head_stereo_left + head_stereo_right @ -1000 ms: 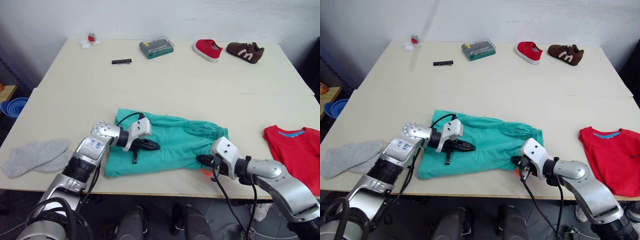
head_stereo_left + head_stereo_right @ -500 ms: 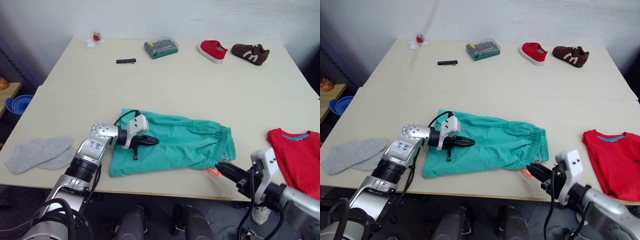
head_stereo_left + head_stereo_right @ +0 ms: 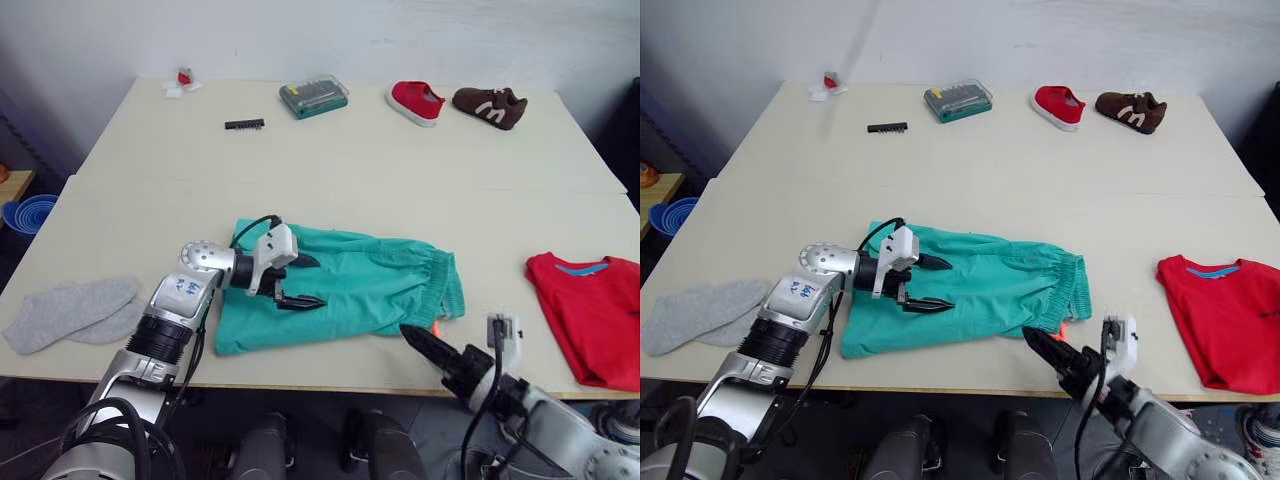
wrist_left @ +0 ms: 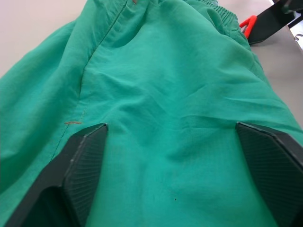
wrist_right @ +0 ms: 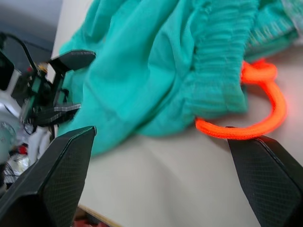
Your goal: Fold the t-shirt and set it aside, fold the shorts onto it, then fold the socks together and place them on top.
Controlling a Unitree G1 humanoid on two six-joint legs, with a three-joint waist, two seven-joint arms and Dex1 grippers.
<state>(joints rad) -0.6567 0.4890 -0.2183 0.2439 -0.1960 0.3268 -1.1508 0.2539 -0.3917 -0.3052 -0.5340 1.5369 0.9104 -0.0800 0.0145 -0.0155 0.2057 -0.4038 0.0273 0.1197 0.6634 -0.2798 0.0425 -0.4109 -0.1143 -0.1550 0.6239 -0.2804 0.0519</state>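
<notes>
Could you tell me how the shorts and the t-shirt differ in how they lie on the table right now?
The shorts are teal green and lie between the two grippers, whereas the t-shirt is bright red and lies off to the right with no gripper near it. The left gripper is open over the shorts; the t-shirt is untouched. Both lie flat near the table's front edge.

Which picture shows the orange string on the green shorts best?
The right wrist view: the drawstring loops large and close beside the shorts' waistband. Both eye views show just a small orange spot; the left wrist view shows a red bit at the edge.
</notes>
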